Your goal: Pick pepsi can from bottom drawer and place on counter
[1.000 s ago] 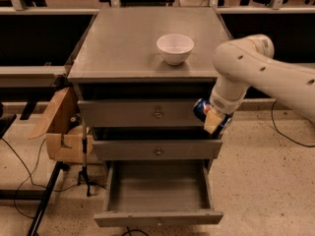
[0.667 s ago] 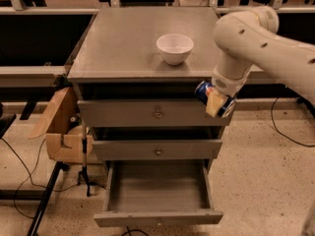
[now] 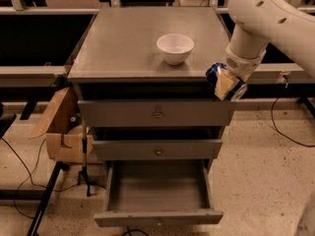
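Blue pepsi can (image 3: 213,73), tilted, clamped in gripper (image 3: 224,84), at bench (image 3: 123,43) front-right corner, four o'clock of white bowl (image 3: 175,48)

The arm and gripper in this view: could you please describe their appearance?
The arm is white, thick and rounded, with small dark holes in its shell. The gripper, beside the front right corner of the counter, shows a tan finger.

Tilted pepsi can (image 3: 213,72), apparently in gripper (image 3: 225,84), beside counter (image 3: 123,48).
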Controlling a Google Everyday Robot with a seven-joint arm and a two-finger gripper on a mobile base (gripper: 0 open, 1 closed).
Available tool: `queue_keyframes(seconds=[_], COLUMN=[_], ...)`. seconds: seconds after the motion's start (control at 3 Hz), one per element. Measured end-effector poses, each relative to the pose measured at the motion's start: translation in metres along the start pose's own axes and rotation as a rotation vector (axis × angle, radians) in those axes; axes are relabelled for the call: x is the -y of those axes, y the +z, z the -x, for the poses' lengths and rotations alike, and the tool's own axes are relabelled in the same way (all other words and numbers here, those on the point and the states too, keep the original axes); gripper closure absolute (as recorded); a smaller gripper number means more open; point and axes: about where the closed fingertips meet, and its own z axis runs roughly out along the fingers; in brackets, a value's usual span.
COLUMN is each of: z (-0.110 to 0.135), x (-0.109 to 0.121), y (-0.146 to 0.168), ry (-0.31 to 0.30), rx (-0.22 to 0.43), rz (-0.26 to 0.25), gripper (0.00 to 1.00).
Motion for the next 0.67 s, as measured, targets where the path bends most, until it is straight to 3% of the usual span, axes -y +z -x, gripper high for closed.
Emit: queue_keyframes(seconds=[0.33,0.67], z=[-0.0064,0.0028], x=[0.0078,0.0151], y=[-0.0073,-0.0105], ry=[0.091,0.182], rx=[0.053,0.156], rz=[-0.008,-0.032], gripper=[1.0,1.0])
